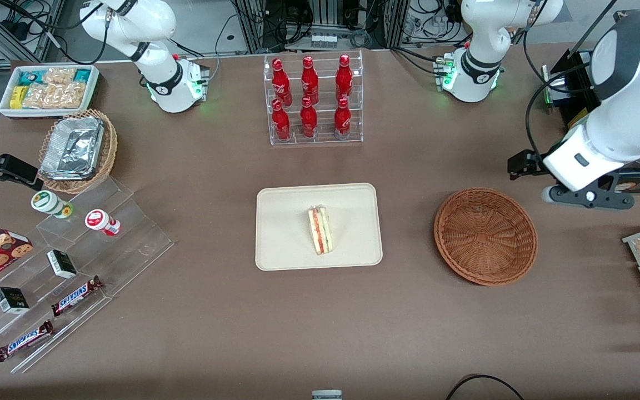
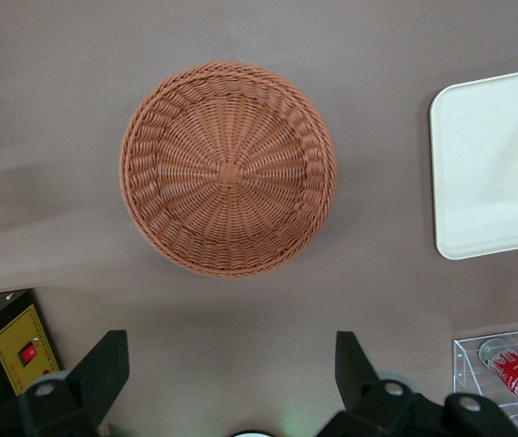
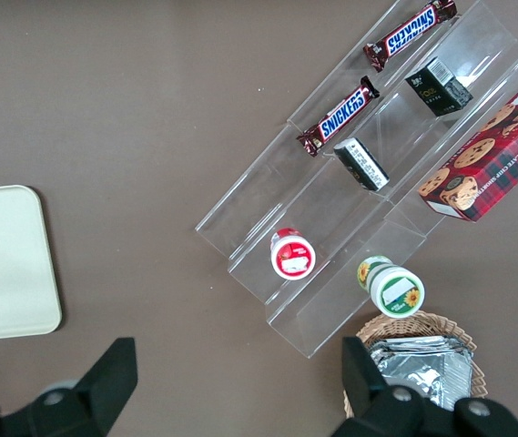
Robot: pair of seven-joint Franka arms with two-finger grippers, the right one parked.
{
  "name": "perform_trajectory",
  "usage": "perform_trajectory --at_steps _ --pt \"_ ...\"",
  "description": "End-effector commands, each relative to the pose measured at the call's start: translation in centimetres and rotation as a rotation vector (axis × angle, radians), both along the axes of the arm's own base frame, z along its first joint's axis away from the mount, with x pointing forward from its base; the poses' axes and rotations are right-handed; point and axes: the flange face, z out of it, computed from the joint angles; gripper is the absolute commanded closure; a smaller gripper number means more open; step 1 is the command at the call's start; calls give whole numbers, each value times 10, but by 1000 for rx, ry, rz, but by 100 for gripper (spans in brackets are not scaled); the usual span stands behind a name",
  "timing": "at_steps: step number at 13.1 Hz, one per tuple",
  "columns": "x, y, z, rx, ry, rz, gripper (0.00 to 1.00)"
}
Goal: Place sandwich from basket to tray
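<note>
The sandwich (image 1: 320,230) lies on the tray (image 1: 281,222), cut edge up; the basket (image 1: 485,236) sits bare on the counter (image 1: 214,311), well apart from the tray; the claw (image 2: 231,378) hangs above the basket's edge, fingers (image 2: 104,364) spread, gripping nothing. The placing is not yet done; little can go wrong unless a careless descent catches the basket rim and drags it.
</note>
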Motion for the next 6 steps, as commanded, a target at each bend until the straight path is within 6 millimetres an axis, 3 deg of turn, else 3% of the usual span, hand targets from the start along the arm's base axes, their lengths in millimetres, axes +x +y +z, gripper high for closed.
perform_trajectory --at_steps 1,3,6 --pt "-14 20 13 8 1 13 0" --pt "-15 24 17 6 -5 7 0" --pt "-26 23 39 -1 -18 -12 0"
